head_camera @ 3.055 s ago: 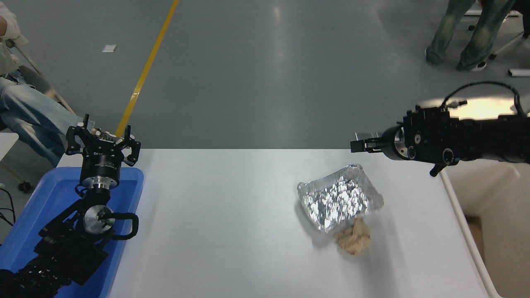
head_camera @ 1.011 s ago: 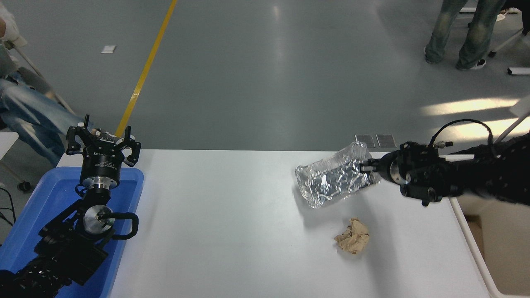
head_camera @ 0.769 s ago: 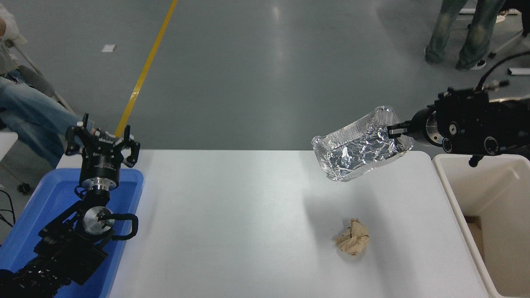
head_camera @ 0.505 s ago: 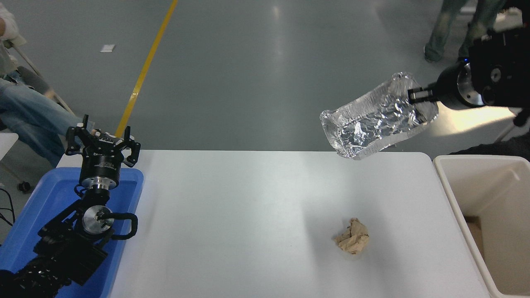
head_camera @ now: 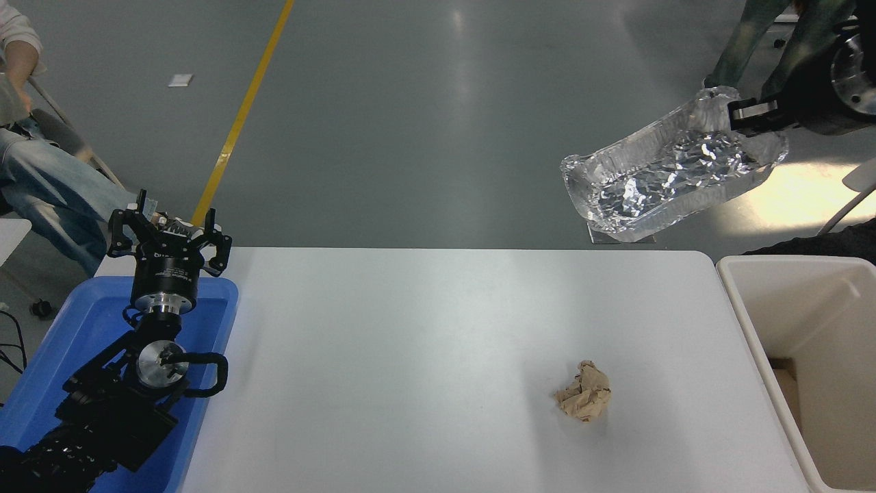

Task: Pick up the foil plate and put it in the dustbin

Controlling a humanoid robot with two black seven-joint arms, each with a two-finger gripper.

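Grey polished floor fills the upper half of the frame, w/ a yellow line [head_camera: 239,116] running diagonally at upper left and a small white scrap [head_camera: 179,80] on the floor beside it; the white table [head_camera: 424,383] takes the lower half. Right gripper [head_camera: 751,115] enters at the upper right corner, its fingers clamped on the far right rim of the foil plate [head_camera: 667,177]. Plate hangs in the air, tilted, its left end lower, open side facing the camera, crinkled bottom shining. It's seen against the floor just above the table's far edge, up and left of the dustbin [head_camera: 753,322]. Dustbin sits at lower right, touching or just beside the table's right edge; cream walls, deep inside, something brownish at its bottom, can't tell what. Crumpled brown paper wad [head_camera: 583,400] lies on the table at lower right centre, well apart from the plate. Left gripper [head_camera: 170,236] is parked at the left, over the far end of the blue tray [head_camera: 61,342], fingers spread apart, holding nothing; its arm runs down to the lower left corner. A seated person's jeans leg [head_camera: 48,192] and sleeve show at the upper left edge; another person's legs [head_camera: 773,41] stand at upper right, behind the right gripper.
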